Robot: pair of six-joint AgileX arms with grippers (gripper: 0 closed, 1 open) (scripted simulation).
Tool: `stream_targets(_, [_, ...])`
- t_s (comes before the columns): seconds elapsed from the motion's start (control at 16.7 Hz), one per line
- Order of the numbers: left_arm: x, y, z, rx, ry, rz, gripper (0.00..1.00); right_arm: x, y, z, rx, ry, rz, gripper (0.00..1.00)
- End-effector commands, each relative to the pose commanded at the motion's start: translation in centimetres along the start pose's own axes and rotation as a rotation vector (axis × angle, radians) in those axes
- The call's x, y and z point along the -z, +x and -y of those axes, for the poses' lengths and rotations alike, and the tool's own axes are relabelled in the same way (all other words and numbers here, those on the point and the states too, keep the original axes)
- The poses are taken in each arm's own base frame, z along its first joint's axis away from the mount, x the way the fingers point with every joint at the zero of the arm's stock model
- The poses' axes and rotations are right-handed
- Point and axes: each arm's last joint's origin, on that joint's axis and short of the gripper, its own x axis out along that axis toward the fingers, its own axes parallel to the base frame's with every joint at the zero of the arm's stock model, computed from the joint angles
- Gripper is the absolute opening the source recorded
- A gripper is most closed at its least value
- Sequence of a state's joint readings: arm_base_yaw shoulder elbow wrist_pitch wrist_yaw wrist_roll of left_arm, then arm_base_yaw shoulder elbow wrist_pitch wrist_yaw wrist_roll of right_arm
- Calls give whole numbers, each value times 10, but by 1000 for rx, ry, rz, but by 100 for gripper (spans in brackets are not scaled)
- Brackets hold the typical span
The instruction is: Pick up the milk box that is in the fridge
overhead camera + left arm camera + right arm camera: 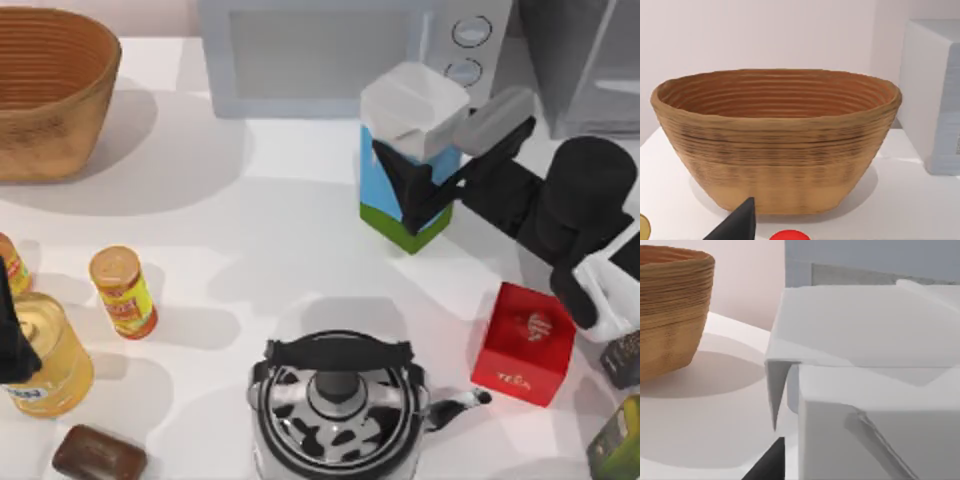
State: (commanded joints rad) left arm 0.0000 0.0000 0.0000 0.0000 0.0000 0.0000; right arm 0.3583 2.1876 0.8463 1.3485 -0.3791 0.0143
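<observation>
Milk box [408, 170] stands upright on the table [270, 230] before the microwave [350, 50], gabled white top up, smooth blue body, green base; right gripper [425, 180] pinches its side.

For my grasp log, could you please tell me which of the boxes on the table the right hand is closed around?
The tall blue milk carton with white gabled top, gripped by the right hand; the red cube box stands apart, untouched.
</observation>
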Motion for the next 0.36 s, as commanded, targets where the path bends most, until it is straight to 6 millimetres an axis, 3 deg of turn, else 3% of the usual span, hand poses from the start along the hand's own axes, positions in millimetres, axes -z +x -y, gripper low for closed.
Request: stream_targets(0.36, [0,0,0,0,0,0,100,0,0,0,0,0,0,100])
